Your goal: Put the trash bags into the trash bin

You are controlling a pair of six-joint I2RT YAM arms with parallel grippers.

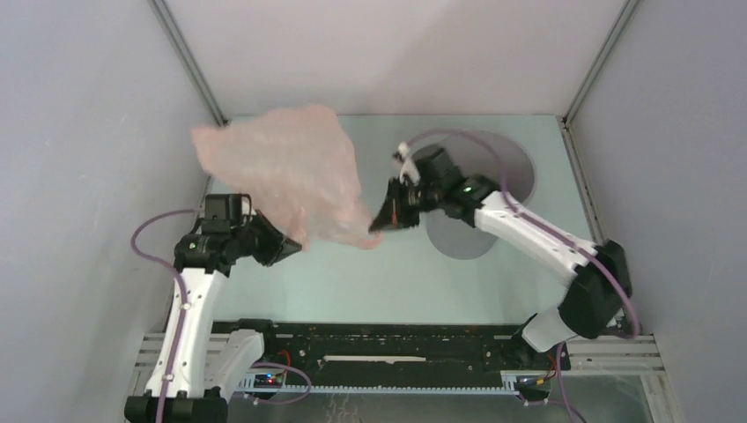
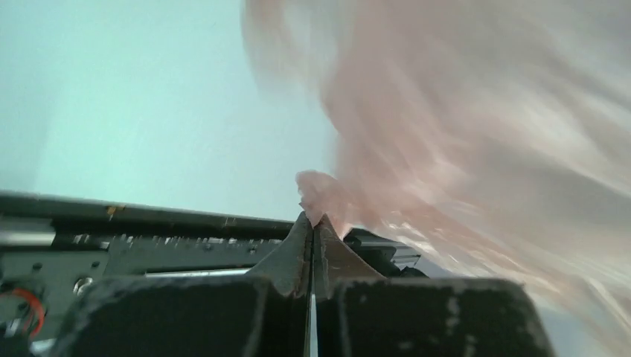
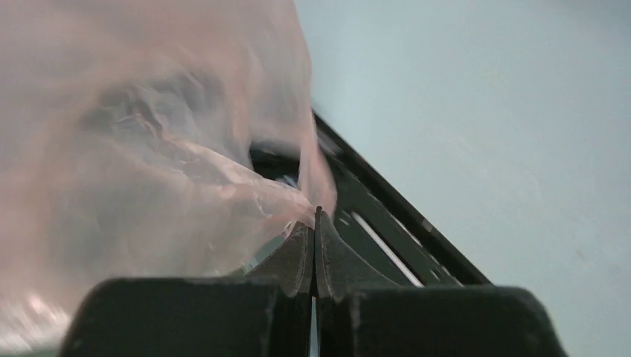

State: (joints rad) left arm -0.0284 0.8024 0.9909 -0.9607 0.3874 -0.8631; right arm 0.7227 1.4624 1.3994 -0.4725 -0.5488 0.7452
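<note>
The pale-pink translucent trash bag (image 1: 282, 172) hangs spread in the air over the left half of the table, held between both grippers. My left gripper (image 1: 286, 247) is shut on the bag's lower left edge. In the left wrist view its fingertips (image 2: 312, 221) pinch a bunched bit of film and the bag (image 2: 461, 134) billows up to the right. My right gripper (image 1: 380, 220) is shut on the bag's lower right corner. In the right wrist view its tips (image 3: 315, 217) pinch the film and the bag (image 3: 149, 149) fills the left. The grey trash bin (image 1: 515, 172) stands at the back right, partly hidden behind the right arm.
A black rail (image 1: 396, 348) runs along the table's near edge between the arm bases. Grey enclosure walls and metal corner posts (image 1: 189, 62) close in the left, right and back sides. The pale green table (image 1: 396, 282) shows between rail and bag.
</note>
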